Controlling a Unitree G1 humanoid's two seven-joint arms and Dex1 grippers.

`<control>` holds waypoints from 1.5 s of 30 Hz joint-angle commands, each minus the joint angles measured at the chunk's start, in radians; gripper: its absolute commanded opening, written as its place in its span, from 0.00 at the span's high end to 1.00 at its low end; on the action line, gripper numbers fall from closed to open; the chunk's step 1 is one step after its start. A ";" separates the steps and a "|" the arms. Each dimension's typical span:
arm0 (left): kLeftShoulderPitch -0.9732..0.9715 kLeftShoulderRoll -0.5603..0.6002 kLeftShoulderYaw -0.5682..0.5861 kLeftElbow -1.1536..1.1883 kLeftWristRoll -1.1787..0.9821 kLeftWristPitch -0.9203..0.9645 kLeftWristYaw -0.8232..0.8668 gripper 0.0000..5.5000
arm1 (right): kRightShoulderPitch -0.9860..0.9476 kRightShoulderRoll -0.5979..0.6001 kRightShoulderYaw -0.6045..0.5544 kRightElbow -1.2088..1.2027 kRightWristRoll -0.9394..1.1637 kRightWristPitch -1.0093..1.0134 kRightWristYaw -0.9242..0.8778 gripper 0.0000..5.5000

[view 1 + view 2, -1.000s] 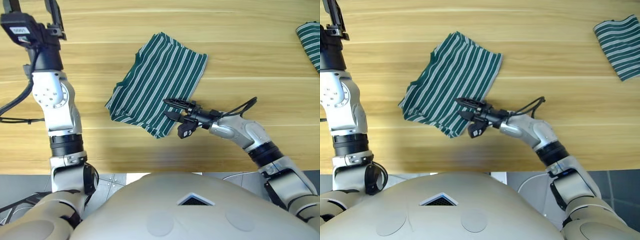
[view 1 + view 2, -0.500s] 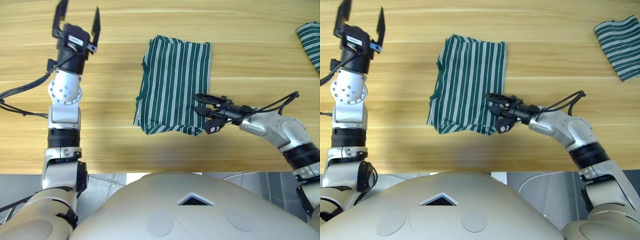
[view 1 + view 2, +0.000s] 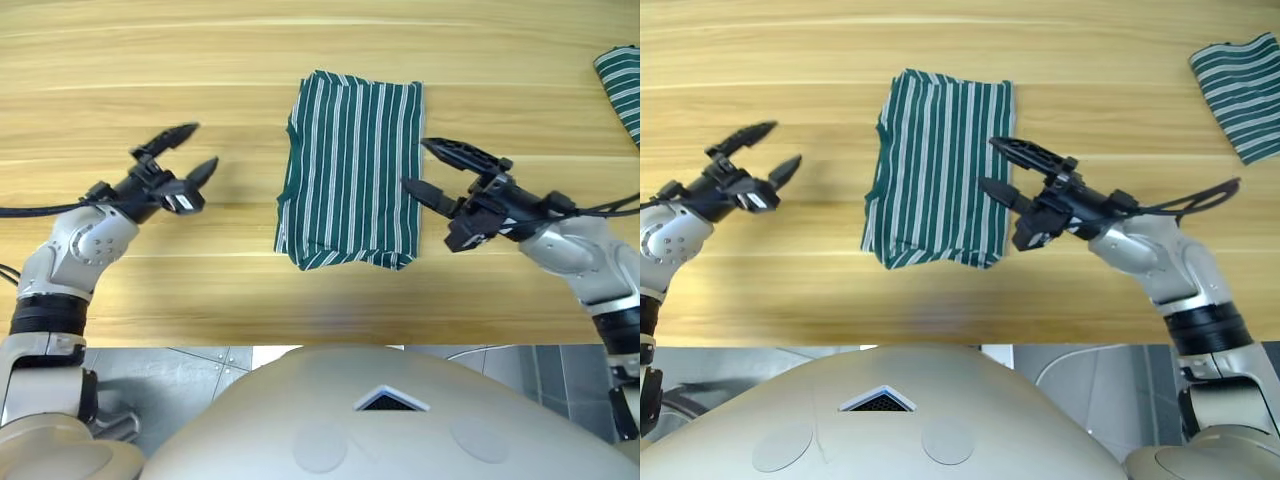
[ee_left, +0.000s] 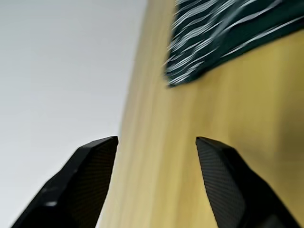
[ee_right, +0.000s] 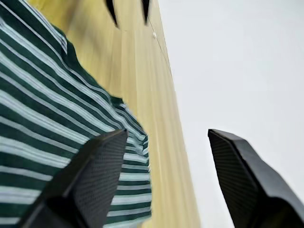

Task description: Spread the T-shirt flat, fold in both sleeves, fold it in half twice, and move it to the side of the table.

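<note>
The folded green-and-white striped T-shirt [image 3: 353, 170] lies flat in a rectangle at the middle of the wooden table [image 3: 300, 40]. My right gripper [image 3: 430, 167] hovers open just off the shirt's right edge, nothing between its fingers. In the right wrist view the striped T-shirt [image 5: 42, 142] lies close below the open fingers [image 5: 102, 166]. My left gripper [image 3: 195, 150] stands open over bare wood well to the left of the shirt, pointing toward it. In the left wrist view a corner of the T-shirt [image 4: 213, 42] lies beyond the open fingers [image 4: 218, 171].
A second striped green cloth [image 3: 622, 85] lies at the far right edge of the table. Bare wood stretches to the left of the shirt and behind it. The table's near edge [image 3: 300, 345] runs beneath both arms.
My right gripper let go of the shirt's right edge and lifted off it, open. My left arm swung down from the far left to a low pose left of the shirt.
</note>
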 commanded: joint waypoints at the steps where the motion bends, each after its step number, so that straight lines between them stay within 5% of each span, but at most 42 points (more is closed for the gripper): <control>1: 0.015 0.032 -0.077 -0.030 0.013 -0.021 -0.099 0.45 | 0.077 -0.057 -0.078 0.116 -0.094 0.029 -0.005 0.43; 17: 0.074 0.129 -0.268 -0.137 -0.055 -0.056 -0.361 0.45 | -0.038 0.002 0.144 0.273 -0.403 0.000 0.042 0.43; 30: -0.050 0.063 -0.355 -0.025 -0.048 -0.078 -0.403 0.45 | 0.069 -0.111 0.169 0.171 -0.306 -0.015 0.176 0.43; 45: -0.154 -0.021 -0.485 0.102 -0.022 -0.164 -0.428 0.48 | 0.046 -0.096 0.216 0.119 -0.279 -0.020 0.244 0.43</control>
